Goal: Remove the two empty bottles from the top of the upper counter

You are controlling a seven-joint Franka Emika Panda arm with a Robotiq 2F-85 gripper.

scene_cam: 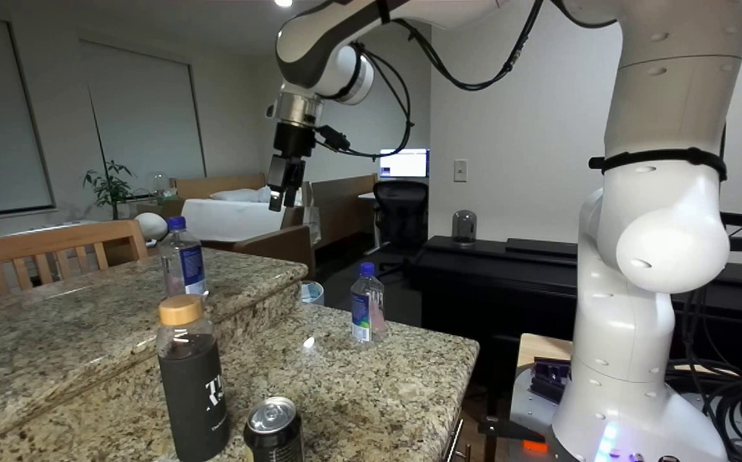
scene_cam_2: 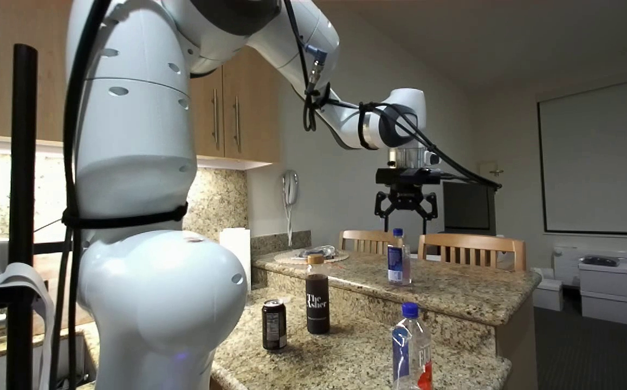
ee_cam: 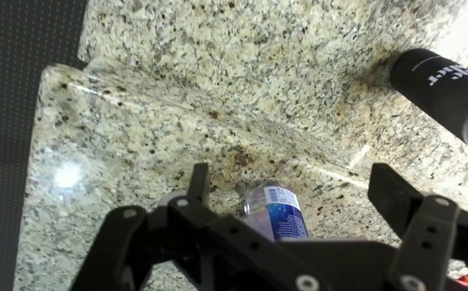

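One empty bottle, clear with a blue label and blue cap, stands upright on the upper counter [scene_cam: 56, 327] [scene_cam_2: 465, 281] [ee_cam: 108, 157]. This bottle shows in both exterior views [scene_cam: 185, 260] [scene_cam_2: 398, 262]. In the wrist view its lower part [ee_cam: 278, 212] shows between the fingers, the rest hidden behind the gripper. The other empty bottle [scene_cam: 368, 305] [scene_cam_2: 412, 352] stands upright on the lower granite surface. My gripper [scene_cam: 284, 197] [scene_cam_2: 405, 225] [ee_cam: 288, 182] is open and empty, pointing down. It is above the upper counter's bottle height, with its fingers apart and not touching it.
A dark flask with a tan cap [scene_cam: 194, 385] [scene_cam_2: 317, 298] [ee_cam: 440, 89] and a black can [scene_cam: 274, 430] [scene_cam_2: 274, 324] stand on the lower surface. A granite step divides the two tiers. Wooden chairs [scene_cam: 56, 244] [scene_cam_2: 470, 249] stand behind the upper counter.
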